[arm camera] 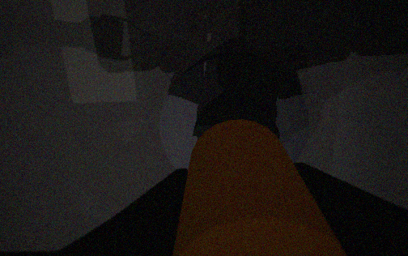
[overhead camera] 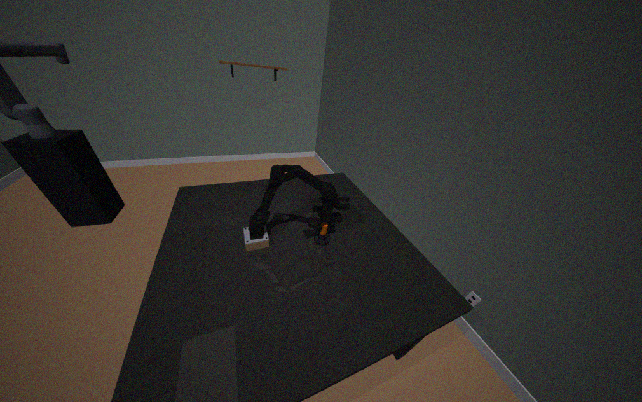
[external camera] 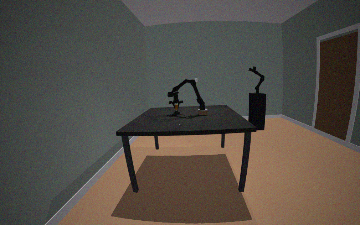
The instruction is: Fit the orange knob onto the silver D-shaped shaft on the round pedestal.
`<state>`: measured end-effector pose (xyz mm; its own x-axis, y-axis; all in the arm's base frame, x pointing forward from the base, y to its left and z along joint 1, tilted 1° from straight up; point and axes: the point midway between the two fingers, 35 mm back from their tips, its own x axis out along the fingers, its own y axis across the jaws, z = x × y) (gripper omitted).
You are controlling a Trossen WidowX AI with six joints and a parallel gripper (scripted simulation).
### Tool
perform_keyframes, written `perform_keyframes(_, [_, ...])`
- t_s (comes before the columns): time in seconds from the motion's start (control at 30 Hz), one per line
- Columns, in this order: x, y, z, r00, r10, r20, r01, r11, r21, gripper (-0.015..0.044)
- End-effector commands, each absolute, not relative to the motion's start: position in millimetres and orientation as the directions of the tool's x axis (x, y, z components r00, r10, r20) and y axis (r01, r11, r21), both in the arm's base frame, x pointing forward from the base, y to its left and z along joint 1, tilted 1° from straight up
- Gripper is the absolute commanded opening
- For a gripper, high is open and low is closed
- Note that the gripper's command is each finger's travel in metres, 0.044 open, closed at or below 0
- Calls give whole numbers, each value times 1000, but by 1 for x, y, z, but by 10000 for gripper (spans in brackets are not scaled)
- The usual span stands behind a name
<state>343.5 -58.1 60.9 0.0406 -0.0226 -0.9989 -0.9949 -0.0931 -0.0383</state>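
Observation:
The orange knob (overhead camera: 324, 229) (external camera: 176, 107) (arm camera: 251, 190) is between the fingers of my gripper (overhead camera: 324, 228) (external camera: 176, 106) (arm camera: 239, 176), which points down and is shut on it. The knob is over the dark round pedestal (overhead camera: 321, 241) (external camera: 176, 113) and looks slightly tilted in the top view. I cannot tell whether its lower end touches the shaft or the pedestal. The silver shaft, its flat side and the knob's hole are not visible. In the wrist view the knob fills the lower middle, with dark fingers on both sides and a dark shape beyond its far end.
The arm's base stands on a light block (overhead camera: 256, 244) (external camera: 202, 112) on the black table (overhead camera: 283, 331) (external camera: 209, 124). A wall runs beside the table on the gripper's side. A second arm stands on a black stand (overhead camera: 70, 184) (external camera: 257, 111) away from the table.

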Motion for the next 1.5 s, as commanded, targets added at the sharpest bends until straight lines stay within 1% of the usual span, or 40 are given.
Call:
perform_keyframes(0.0, [344,-58,61,47,-20,-999,-994,-99,-45,0])
perform_keyframes(0.23, [345,-58,65,47,-20,-999,-993,-108,-45,0])
perform_keyframes(0.47, [347,-58,67,47,-20,-999,-952,-304,-39,0])
perform_keyframes(1.33, [352,-59,66,47,-20,-999,-952,-304,-39,0])
perform_keyframes(1.47, [351,-59,67,47,-20,-999,-923,-384,-36,0])
